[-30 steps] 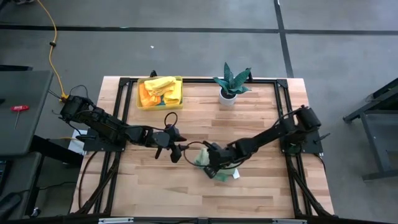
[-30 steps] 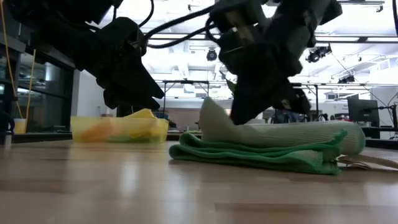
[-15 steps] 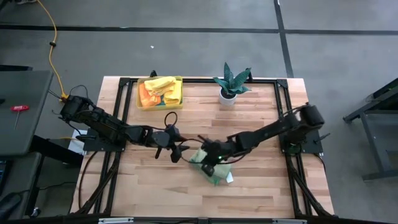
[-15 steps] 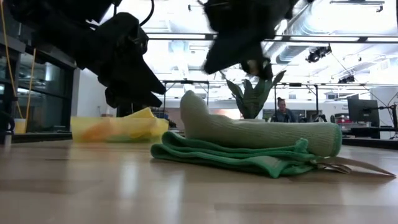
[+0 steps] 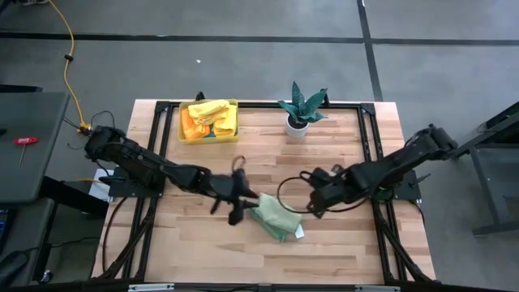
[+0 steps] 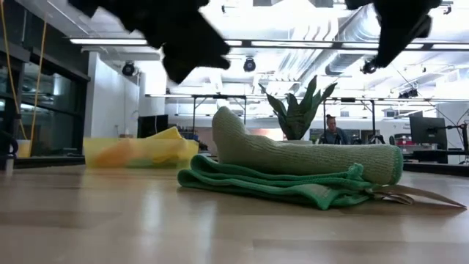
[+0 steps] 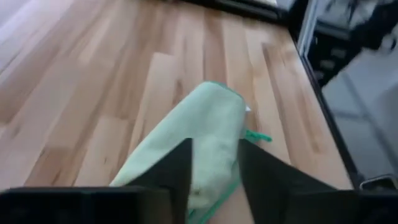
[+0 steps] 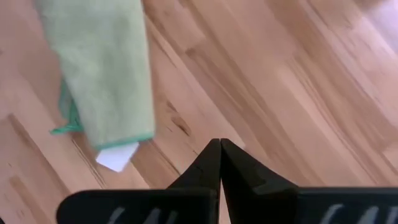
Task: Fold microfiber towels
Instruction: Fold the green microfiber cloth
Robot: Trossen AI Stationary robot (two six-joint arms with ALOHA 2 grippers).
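One folded light green towel (image 5: 276, 216) lies just beside the left claw (image 5: 237, 204), fingers apart.

Folded towel (image 5: 276, 217) on table (image 5: 340, 251) centre; bin (image 5: 208, 121) with towels, plant (image 5: 302, 110) behind.

Upper middle of the high view: potted plant (image 5: 302, 109) in a white pot on the wooden surface (image 5: 340, 243). Upper left: translucent yellow bin (image 5: 186, 135). Far left: yellow cable (image 5: 68, 61) across grey floor.
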